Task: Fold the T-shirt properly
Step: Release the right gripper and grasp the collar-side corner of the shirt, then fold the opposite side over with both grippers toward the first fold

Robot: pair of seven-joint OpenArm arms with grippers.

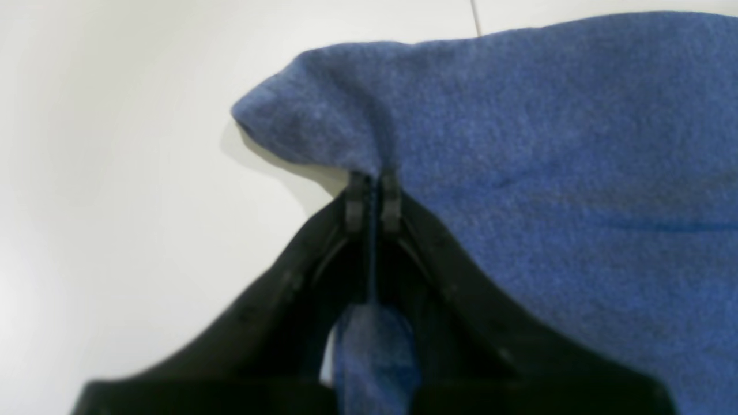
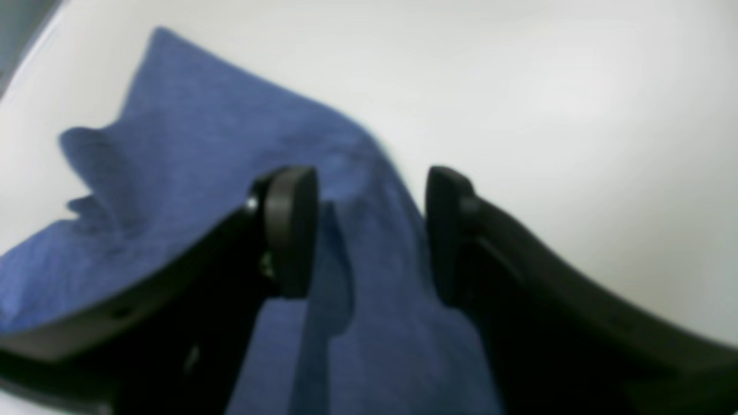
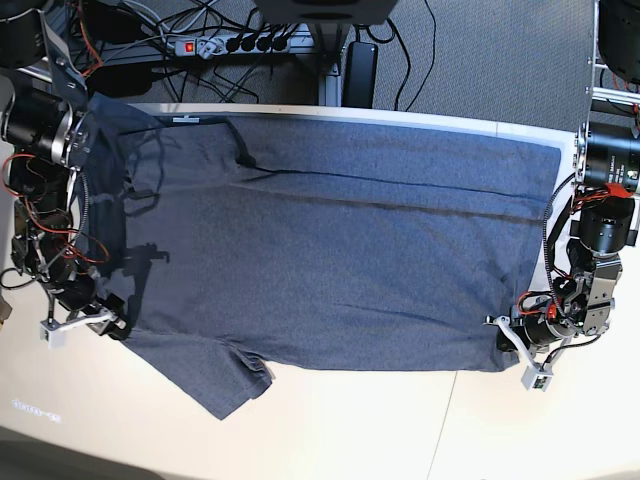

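Observation:
The slate-blue T-shirt lies spread flat across the white table, neck end at the left and hem at the right. My left gripper is shut on a pinched fold of the T-shirt at its near right corner, and cloth shows between the jaws. In the base view that left gripper sits at the hem corner. My right gripper is open, its fingers straddling a raised ridge of the T-shirt without gripping it. In the base view the right gripper is at the shirt's left edge, by the shoulder.
One sleeve sticks out toward the front edge at lower left. A power strip and cables lie behind the table's far edge. Both arm bases stand at the table's left and right ends. A seam runs through the tabletop.

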